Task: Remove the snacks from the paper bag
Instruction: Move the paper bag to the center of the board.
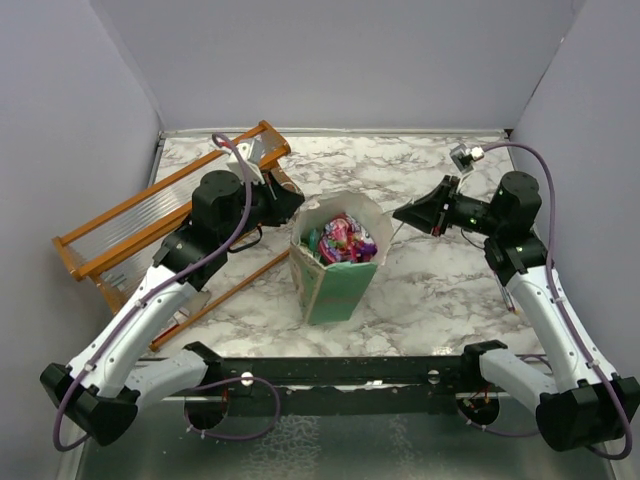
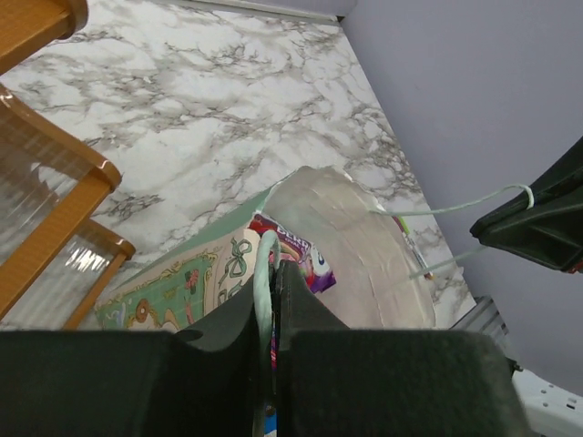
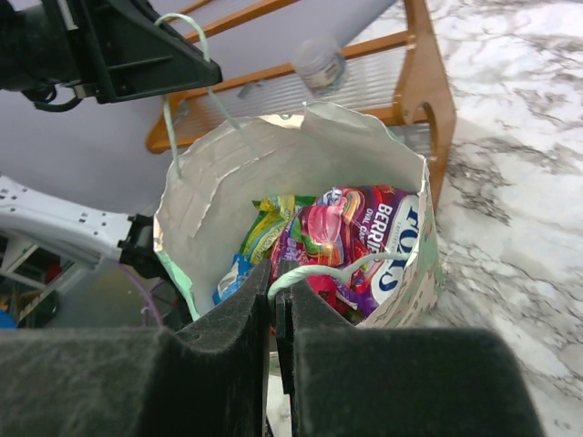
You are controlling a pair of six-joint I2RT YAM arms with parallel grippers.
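The mint-green paper bag (image 1: 335, 285) stands upright in the middle of the marble table, mouth open. Several bright foil snacks (image 1: 345, 238) fill it; the right wrist view shows purple, pink and green packets (image 3: 346, 237) against the cream inner wall (image 3: 209, 182). My left gripper (image 1: 293, 208) is at the bag's left rim, shut on a pale string handle (image 2: 265, 264). My right gripper (image 1: 399, 215) is at the right rim, its jaws closed on the other string handle (image 3: 337, 271). Both strings run partly slack from the rim. A purple packet (image 2: 314, 264) shows past the left fingers.
An orange wooden rack (image 1: 150, 215) lies tilted at the left, just behind my left arm, and reaches behind the bag (image 3: 414, 82). Grey walls close in the back and both sides. A black rail (image 1: 350, 370) crosses the near edge between the arm bases.
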